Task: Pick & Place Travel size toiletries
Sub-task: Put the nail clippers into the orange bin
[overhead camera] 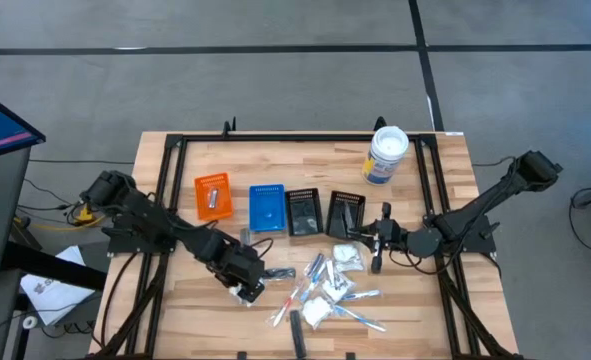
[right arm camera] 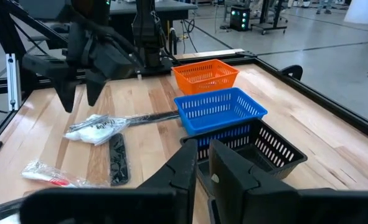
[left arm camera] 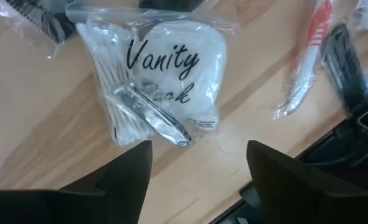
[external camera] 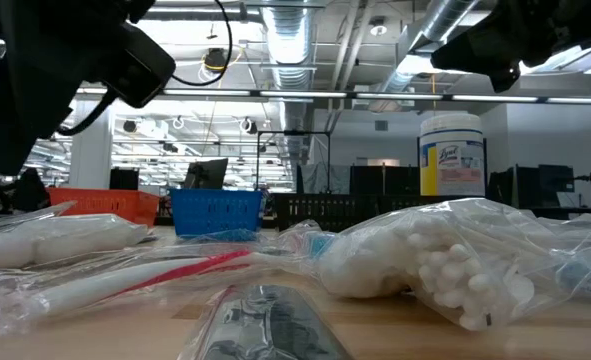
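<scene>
Cotton swabs in a clear bag (external camera: 445,255) filled the lower right of the low view, a red-and-white stick (external camera: 125,280) at lower left. Toiletries (overhead camera: 325,295) lay heaped at lower centre of the high view. Directly under the left gripper (left arm camera: 199,177), whose fingers (left arm camera: 124,174) stood apart and empty, lay a "Vanity Pack" packet (left arm camera: 165,68) with a silvery clipper (left arm camera: 152,115) on it. In the high view that gripper (overhead camera: 247,283) sat left of the heap. Right gripper (overhead camera: 377,240) hung closed, empty, over the black bins (overhead camera: 305,212). Blue bin (overhead camera: 267,207), orange bin (overhead camera: 212,197) and tub (overhead camera: 386,155) stood above.
</scene>
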